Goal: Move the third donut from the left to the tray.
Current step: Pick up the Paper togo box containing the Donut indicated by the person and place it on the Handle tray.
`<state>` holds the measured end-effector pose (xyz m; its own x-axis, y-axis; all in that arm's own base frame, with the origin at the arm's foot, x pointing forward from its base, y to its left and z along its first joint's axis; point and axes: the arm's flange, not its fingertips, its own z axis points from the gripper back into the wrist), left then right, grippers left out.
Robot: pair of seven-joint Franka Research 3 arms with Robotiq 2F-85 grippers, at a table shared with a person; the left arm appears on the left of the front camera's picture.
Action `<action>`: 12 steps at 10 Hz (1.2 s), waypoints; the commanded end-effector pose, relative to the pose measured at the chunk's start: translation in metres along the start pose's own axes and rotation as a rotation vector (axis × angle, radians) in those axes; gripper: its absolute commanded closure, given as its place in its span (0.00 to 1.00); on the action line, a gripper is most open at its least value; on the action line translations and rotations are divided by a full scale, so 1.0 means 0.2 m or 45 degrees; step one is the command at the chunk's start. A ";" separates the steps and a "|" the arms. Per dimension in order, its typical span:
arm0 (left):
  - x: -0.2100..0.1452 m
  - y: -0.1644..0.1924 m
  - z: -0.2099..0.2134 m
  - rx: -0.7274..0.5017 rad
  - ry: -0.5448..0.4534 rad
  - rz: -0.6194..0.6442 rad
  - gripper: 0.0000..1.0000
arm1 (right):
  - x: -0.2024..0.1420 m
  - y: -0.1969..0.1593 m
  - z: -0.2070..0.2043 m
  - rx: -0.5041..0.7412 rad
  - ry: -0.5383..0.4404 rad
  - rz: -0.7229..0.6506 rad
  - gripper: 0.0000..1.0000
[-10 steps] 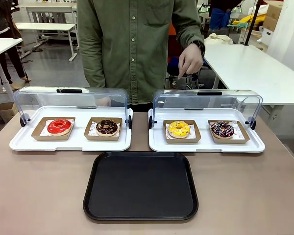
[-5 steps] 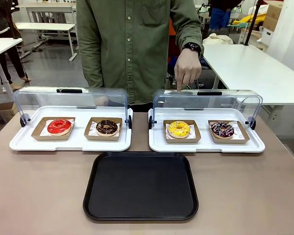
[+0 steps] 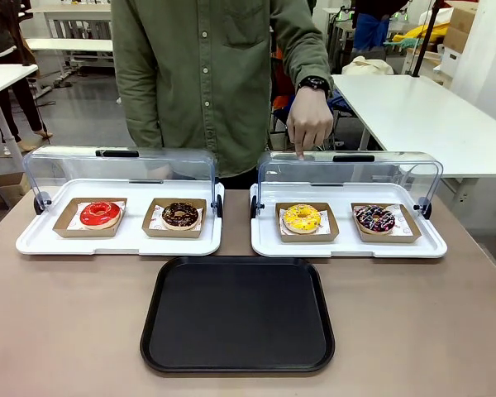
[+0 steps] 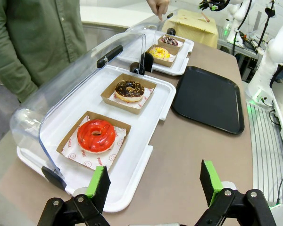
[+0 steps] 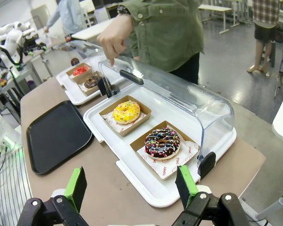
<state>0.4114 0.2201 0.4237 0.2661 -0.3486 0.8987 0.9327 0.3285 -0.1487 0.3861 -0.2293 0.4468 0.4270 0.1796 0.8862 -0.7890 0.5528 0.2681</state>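
Yellow donut (image 3: 302, 217) is sitting on its cardboard liner (image 3: 331, 233) in the right-hand white case (image 3: 347, 248), with a person's hand (image 3: 308, 124) pointing at the lid (image 3: 380, 169) above it. Both the left gripper (image 4: 154, 181) and the right gripper (image 5: 132, 184) are hanging wide open, holding nothing. The pickup seems not yet begun; next, a gripper is needing to reach in and clasp the donut gently, heading for the black tray (image 3: 231, 364).

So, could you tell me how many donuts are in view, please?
4. A red donut and a chocolate donut sit in the left white tray; the yellow donut and a dark sprinkled donut sit in the right white tray.
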 end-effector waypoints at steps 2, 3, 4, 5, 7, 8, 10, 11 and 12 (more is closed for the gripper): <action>0.01 0.00 0.01 0.000 0.001 -0.006 0.00 | 0.01 -0.01 0.00 0.006 -0.034 0.025 0.00; 0.01 0.00 0.01 0.000 0.001 -0.006 0.00 | 0.01 -0.01 0.00 0.006 -0.034 0.025 0.00; 0.01 0.00 0.01 0.000 0.001 -0.006 0.00 | 0.01 -0.01 0.00 0.006 -0.034 0.025 0.00; 0.01 0.00 0.01 0.000 0.001 -0.006 0.00 | 0.01 -0.01 0.00 0.006 -0.034 0.025 0.00; 0.01 0.00 0.01 0.000 0.001 -0.006 0.00 | 0.01 -0.01 0.00 0.006 -0.034 0.025 0.00; 0.01 0.00 0.01 0.000 0.001 -0.006 0.00 | 0.01 -0.01 0.00 0.006 -0.034 0.025 0.00; 0.01 0.00 0.01 0.000 0.001 -0.006 0.00 | 0.04 0.07 -0.05 0.013 0.017 0.068 0.00; 0.01 0.00 0.01 0.000 0.001 -0.006 0.00 | 0.10 0.13 -0.11 0.013 0.028 0.095 0.00; 0.01 0.00 0.01 0.000 0.001 -0.006 0.00 | 0.15 0.20 -0.19 0.041 0.056 0.115 0.00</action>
<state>0.4115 0.2203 0.4236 0.2663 -0.3487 0.8986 0.9326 0.3288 -0.1488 0.3908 -0.1961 0.4635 0.3859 0.2286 0.8938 -0.8296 0.5097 0.2279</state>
